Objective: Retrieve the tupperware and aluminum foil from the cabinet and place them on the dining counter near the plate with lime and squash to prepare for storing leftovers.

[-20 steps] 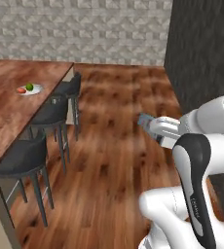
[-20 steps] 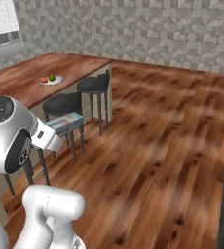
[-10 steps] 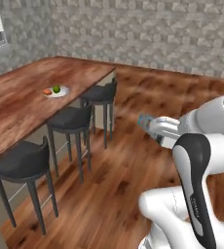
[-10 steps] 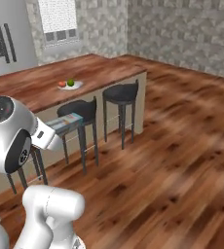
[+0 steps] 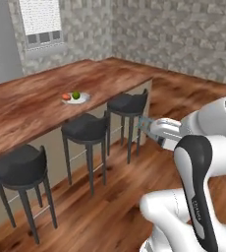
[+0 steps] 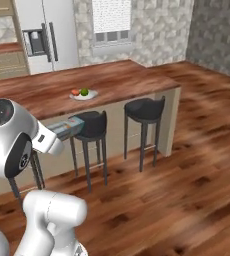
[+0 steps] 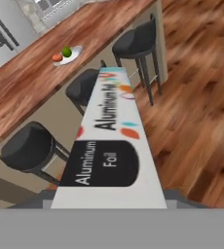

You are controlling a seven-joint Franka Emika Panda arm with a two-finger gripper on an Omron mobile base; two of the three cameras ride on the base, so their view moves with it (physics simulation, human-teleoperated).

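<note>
Hand view, end effector (image 7: 109,206) clamping aluminum foil (image 7: 111,146), carton reads "Aluminum Foil"

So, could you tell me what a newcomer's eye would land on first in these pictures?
Probably the aluminum foil carton, held lengthwise in the claw and stretching up the middle of the hand view with its lettering plain to read. Next, the reddish-brown dining counter with three dark stools along its near side, and on it the small plate carrying the lime and squash.

White aluminum foil (image 7: 111,141) carton with black label; reddish-brown wood-grain dining counter (image 5: 31,101).
</note>
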